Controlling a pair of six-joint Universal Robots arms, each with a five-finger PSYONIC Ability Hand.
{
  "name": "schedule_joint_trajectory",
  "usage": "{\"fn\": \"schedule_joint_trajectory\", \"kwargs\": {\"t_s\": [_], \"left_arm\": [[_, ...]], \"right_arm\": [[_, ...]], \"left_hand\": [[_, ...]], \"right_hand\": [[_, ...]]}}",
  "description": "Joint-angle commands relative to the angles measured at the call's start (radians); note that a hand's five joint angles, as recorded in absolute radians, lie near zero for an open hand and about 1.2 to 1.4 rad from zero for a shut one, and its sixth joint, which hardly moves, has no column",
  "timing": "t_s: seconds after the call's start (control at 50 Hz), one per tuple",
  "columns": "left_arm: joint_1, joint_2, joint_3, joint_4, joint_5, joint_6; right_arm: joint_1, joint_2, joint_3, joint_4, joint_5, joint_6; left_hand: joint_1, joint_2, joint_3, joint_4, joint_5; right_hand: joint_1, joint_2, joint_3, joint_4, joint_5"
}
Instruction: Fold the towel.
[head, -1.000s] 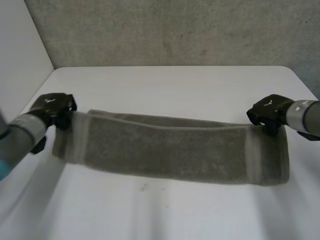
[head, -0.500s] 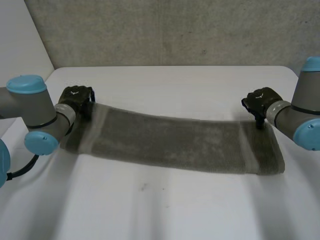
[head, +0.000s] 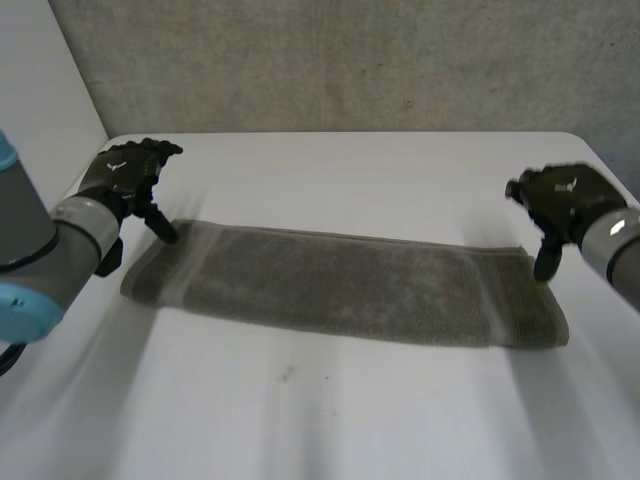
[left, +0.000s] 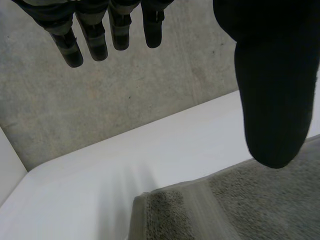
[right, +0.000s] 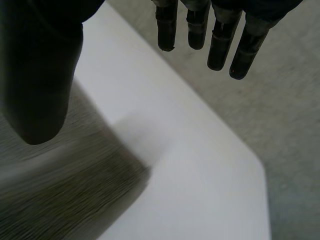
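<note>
A grey-green towel (head: 345, 285), folded into a long strip, lies flat across the middle of the white table (head: 330, 420). My left hand (head: 130, 175) hovers open just above the strip's far left corner, thumb pointing down beside it. In the left wrist view that corner of the towel (left: 220, 205) lies below the thumb (left: 272, 95), nothing between thumb and fingers (left: 95, 35). My right hand (head: 560, 200) hangs open above the far right corner. In the right wrist view the towel (right: 55, 190) lies under its thumb (right: 40, 75), apart from its fingers (right: 220, 40).
A grey concrete wall (head: 340, 60) stands behind the table's far edge. Bare white table (head: 340, 175) runs beyond the towel, and more lies in front of it towards me.
Both hands have opened and let go of the towel's far corners, then risen off it. The towel has dropped and now lies flat on the table.
</note>
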Motion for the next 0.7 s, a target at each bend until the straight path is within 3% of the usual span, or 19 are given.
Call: {"fn": "schedule_joint_trajectory", "kwargs": {"t_s": [0.02, 0.2, 0.32, 0.34, 0.36, 0.4, 0.48, 0.52, 0.6, 0.7], "left_arm": [[-0.002, 0.104, -0.196, 0.154, 0.001, 0.001], [-0.007, 0.130, -0.279, 0.272, -0.002, 0.002], [-0.005, 0.125, -0.288, 0.274, -0.002, 0.001], [-0.005, 0.125, -0.288, 0.274, -0.002, 0.001], [-0.005, 0.125, -0.291, 0.274, -0.002, 0.001], [-0.005, 0.125, -0.294, 0.276, 0.000, 0.001], [0.001, 0.127, -0.296, 0.276, -0.002, -0.001], [0.004, 0.128, -0.296, 0.276, -0.003, -0.002], [0.006, 0.128, -0.296, 0.276, -0.003, -0.002], [0.009, 0.128, -0.297, 0.276, -0.005, -0.004]], "right_arm": [[-0.001, -0.076, 0.263, -0.095, -0.018, -0.002], [-0.024, -0.073, 0.435, -0.286, -0.024, -0.009], [-0.038, 0.039, 0.470, -0.454, -0.023, -0.030], [-0.044, 0.062, 0.466, -0.467, -0.021, -0.048], [-0.044, 0.062, 0.466, -0.467, -0.021, -0.048], [-0.084, 0.100, 0.446, -0.477, -0.011, -0.112], [-0.158, 0.114, 0.423, -0.470, -0.006, -0.196], [-0.248, 0.093, 0.388, -0.465, -0.003, -0.309], [-0.293, 0.060, 0.316, -0.465, 0.015, -0.433], [-0.185, 0.050, 0.156, -0.442, 0.120, -0.506]], "left_hand": [[-0.001, 0.008, 0.009, 0.008, -0.034], [-0.001, 0.008, 0.009, 0.008, -0.034], [-0.001, 0.008, 0.009, 0.008, -0.034], [-0.001, 0.008, 0.009, 0.008, -0.034], [-0.001, 0.008, 0.009, 0.008, -0.034], [-0.001, 0.008, 0.009, 0.008, -0.034], [-0.001, 0.008, 0.009, 0.008, -0.034], [-0.001, 0.008, 0.009, 0.008, -0.034], [-0.001, 0.008, 0.009, 0.008, -0.034], [-0.001, 0.008, 0.009, 0.008, -0.034]], "right_hand": [[0.068, 0.061, 0.059, 0.043, 0.069], [0.171, 0.164, 0.162, 0.146, 0.171], [0.418, 0.411, 0.408, 0.392, 0.418], [0.595, 0.588, 0.586, 0.570, 0.595], [0.597, 0.590, 0.587, 0.571, 0.597], [1.156, 1.149, 1.147, 1.131, 1.157], [1.159, 1.153, 1.150, 1.134, 1.160], [1.159, 1.153, 1.150, 1.134, 1.160], [1.159, 1.153, 1.150, 1.134, 1.160], [1.159, 1.153, 1.150, 1.134, 1.160]]}}
